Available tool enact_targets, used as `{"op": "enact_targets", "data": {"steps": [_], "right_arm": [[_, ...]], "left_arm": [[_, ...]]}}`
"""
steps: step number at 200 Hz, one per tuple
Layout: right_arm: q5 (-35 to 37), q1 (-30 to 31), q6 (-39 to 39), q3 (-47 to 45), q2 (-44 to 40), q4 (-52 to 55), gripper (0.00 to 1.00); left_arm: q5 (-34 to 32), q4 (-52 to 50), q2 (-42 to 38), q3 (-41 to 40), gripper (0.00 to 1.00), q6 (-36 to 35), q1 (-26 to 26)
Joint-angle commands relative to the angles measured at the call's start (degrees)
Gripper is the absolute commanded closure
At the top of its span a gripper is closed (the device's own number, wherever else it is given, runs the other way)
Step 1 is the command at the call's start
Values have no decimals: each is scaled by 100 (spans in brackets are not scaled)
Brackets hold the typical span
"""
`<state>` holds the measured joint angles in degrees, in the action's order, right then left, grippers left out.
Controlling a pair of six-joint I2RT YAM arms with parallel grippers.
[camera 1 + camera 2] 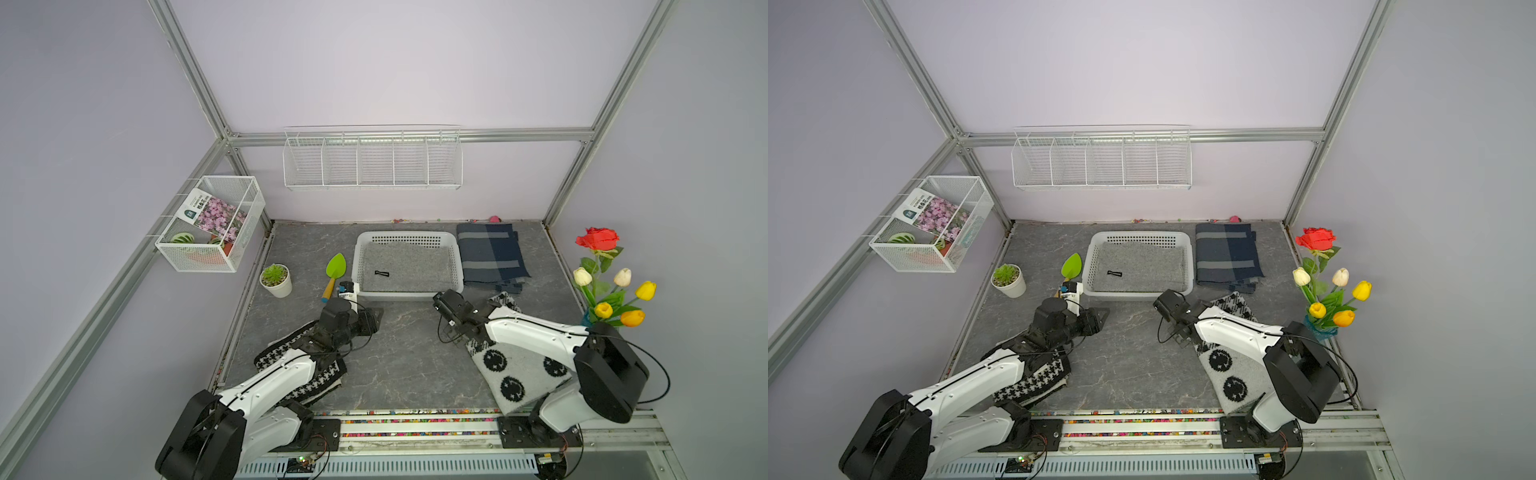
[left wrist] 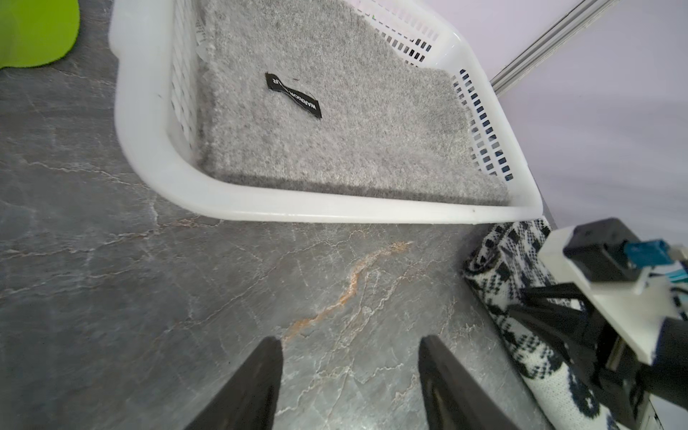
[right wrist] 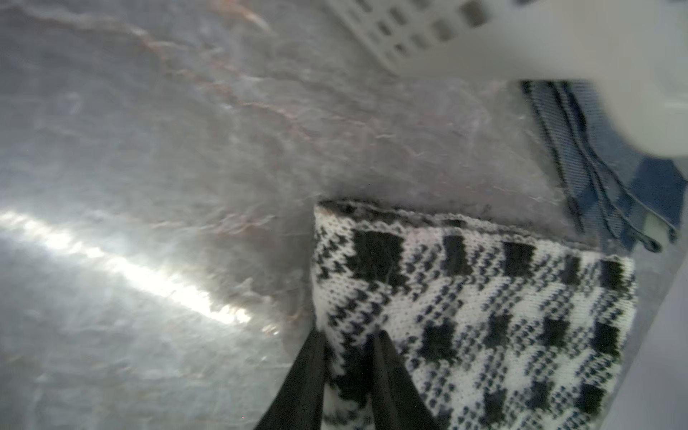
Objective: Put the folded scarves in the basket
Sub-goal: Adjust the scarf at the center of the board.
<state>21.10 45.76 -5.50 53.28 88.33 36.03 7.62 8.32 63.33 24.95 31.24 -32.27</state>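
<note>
The right tool (image 3: pixel 350 335) is nearly pressed together and pinches the side edge of the smiley scarf (image 1: pixel 515 365), close to the scarf's corner. This scarf lies flat on the desk (image 1: pixel 399 357), under the right arm and outside the basket (image 1: pixel 409 296). The end of the scarf ahead of the tool is near the front right corner of the basket. I cannot tell if it touches the rim.

The front rim of the basket is ahead of the right tool. Inside, a grey scarf (image 1: pixel 411 266) with a black label covers almost all the bottom. A navy scarf (image 1: pixel 490 253) lies just beside the basket, further ahead of this tool and on its outer side.

The left tool (image 2: pixel 350 340) is spread and holds nothing. It is over the bare desk, with the front rim also ahead of it. Between the two tools the desk is free. A green trowel (image 1: pixel 336 266) lies ahead of the left tool, beside the left wall of the basket. A check scarf (image 1: pixel 316 382) lies under the left arm, behind the tool.
</note>
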Motion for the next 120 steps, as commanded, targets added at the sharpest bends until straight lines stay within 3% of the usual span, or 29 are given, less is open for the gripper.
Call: {"op": "enact_targets", "data": {"steps": [1, 77, 120], "right_arm": [[-773, 216, 91, 49, 43, 373, 76], [-2399, 1016, 286, -190, -700, 178, 81], [-3306, 1380, 420, -381, -1095, -115, 71]], "left_arm": [[83, 12, 32, 113, 37, 20, 2], [124, 39, 162, 139, 37, 31, 2], [148, 34, 171, 149, 37, 17, 2]]}}
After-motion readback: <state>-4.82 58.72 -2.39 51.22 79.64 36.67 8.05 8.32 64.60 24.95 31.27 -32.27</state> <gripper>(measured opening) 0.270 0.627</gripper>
